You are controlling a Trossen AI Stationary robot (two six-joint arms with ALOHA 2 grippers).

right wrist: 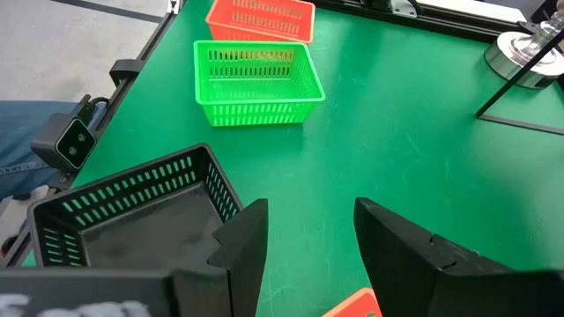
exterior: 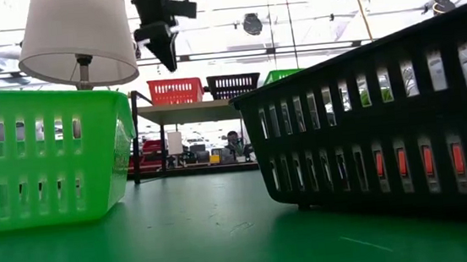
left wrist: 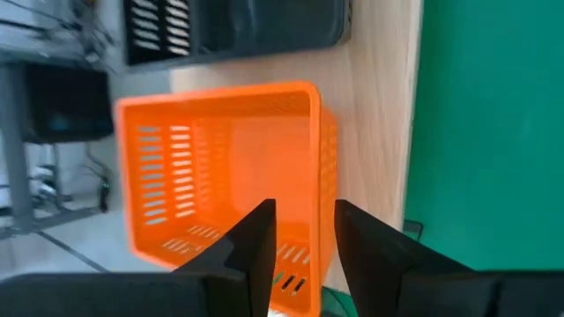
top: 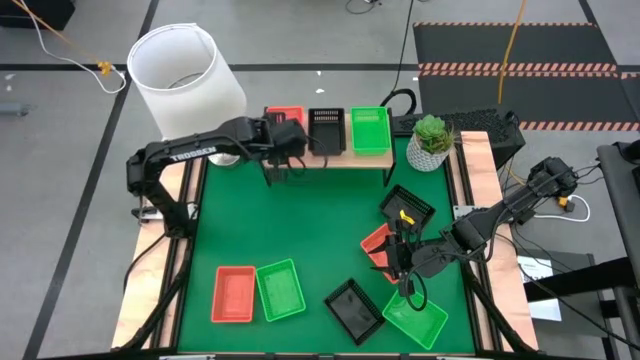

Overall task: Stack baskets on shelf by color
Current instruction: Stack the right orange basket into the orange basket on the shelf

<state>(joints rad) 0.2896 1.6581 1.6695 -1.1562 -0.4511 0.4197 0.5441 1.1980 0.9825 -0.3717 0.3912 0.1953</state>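
Observation:
The shelf stands at the table's far edge and carries one orange-red basket, one black basket and one green basket side by side. My left gripper is open and hangs above the orange-red basket; the low view shows this gripper well clear of it. My right gripper is open over the table's right half, above an orange-red basket and beside a black one. Several more baskets lie on the green mat.
Along the near edge lie an orange-red basket, a green one, a black one and a green one; another black basket sits farther back. A white lamp and a potted plant flank the shelf.

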